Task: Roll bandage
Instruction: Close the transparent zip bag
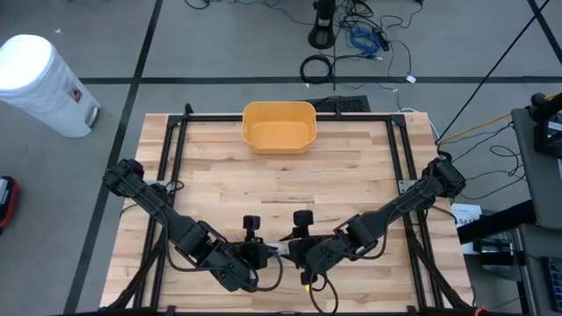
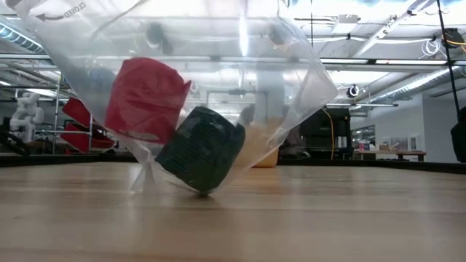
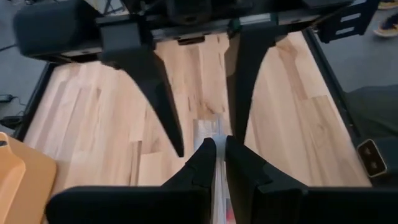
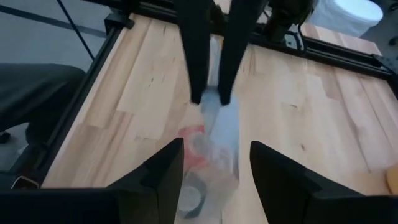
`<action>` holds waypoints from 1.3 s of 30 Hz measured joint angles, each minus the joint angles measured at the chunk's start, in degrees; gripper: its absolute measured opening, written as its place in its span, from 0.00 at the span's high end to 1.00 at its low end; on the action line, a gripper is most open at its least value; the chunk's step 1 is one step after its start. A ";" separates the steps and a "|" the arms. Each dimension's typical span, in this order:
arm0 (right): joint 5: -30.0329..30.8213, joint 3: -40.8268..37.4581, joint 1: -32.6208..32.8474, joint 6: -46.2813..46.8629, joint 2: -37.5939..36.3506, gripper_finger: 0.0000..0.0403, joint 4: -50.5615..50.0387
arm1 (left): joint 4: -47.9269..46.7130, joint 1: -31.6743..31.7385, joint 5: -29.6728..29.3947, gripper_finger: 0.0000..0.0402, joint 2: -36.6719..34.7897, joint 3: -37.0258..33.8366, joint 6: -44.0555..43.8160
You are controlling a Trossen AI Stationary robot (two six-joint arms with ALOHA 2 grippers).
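A clear plastic bag point(image 2: 218, 94) hangs at the table's near middle. Inside it are a red bandage roll point(image 2: 145, 98) and a dark green roll point(image 2: 202, 149). My left gripper point(image 3: 221, 155) is shut on the bag's top. My right gripper point(image 4: 217, 168) faces it from the right, open, its fingers point(image 3: 163, 102) standing on either side of the bag's top strip without touching it. In the high view both grippers point(image 1: 266, 253) point(image 1: 297, 249) meet near the front edge. My left gripper pinches the bag's top edge point(image 4: 215, 98) between its two fingers point(image 4: 196, 68), which slant downward. The bag hangs below them with the two rolls in it, and its bottom under the dark roll point(image 2: 200, 191) rests on the table.
A yellow bin point(image 1: 278, 125) stands at the table's far middle. Black frame rails point(image 1: 180, 132) run along the far, left and right sides. Bare wood point(image 1: 281, 180) lies between the bin and the grippers.
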 joint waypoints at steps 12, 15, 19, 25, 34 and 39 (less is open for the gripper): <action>0.52 0.00 -1.17 -1.53 0.00 0.61 2.21 | -3.96 0.47 0.34 0.93 0.00 -0.01 -4.31; 0.39 0.00 -1.75 -1.97 0.00 0.67 2.27 | -3.95 0.61 0.34 0.93 0.00 -0.01 -4.31; -0.11 0.00 -2.04 -3.01 0.00 0.77 2.23 | -3.97 1.05 0.34 0.93 0.00 -0.01 -4.46; -1.79 0.00 -2.03 -3.28 0.00 0.87 2.27 | -3.97 1.25 1.23 0.93 0.00 -0.03 -4.49; -1.86 0.00 -1.99 -3.49 0.00 0.85 3.22 | -4.02 1.25 1.34 0.93 0.00 -0.03 -4.53; -1.92 0.00 -1.99 -4.52 0.00 0.80 4.21 | -4.02 1.25 1.41 0.93 0.00 -0.03 -4.93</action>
